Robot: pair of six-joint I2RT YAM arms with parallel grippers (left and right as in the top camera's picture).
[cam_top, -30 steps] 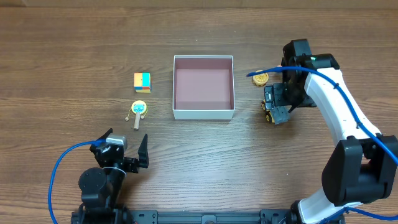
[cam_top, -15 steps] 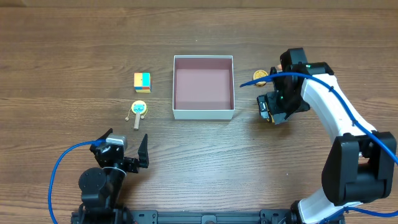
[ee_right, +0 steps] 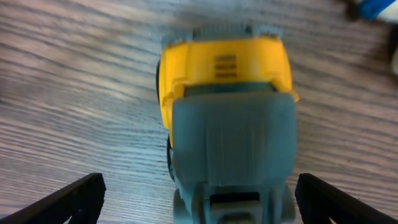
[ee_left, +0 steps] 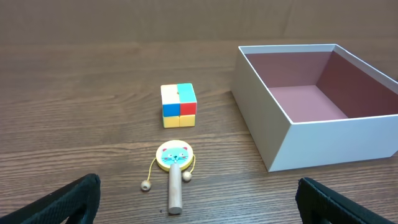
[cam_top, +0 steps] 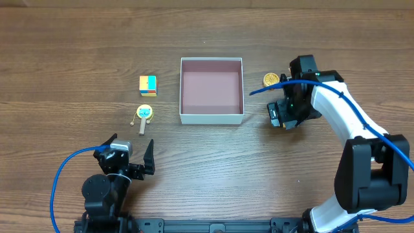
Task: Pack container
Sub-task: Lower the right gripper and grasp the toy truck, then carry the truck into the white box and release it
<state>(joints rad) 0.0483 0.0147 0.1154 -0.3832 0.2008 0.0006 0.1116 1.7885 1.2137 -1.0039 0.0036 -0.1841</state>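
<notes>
Right gripper [ee_right: 198,186], jaws spread wide, straddles a yellow-and-grey toy truck [ee_right: 224,81] beside the container [cam_top: 211,118]; left gripper [cam_top: 132,145] jaws likewise parted.

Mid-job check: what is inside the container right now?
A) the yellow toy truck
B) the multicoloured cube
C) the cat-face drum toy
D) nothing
D: the container shows only its bare mauve floor; the multicoloured cube and cat-face drum toy lie on the table to its left, and the yellow toy truck sits outside on its right.
</notes>
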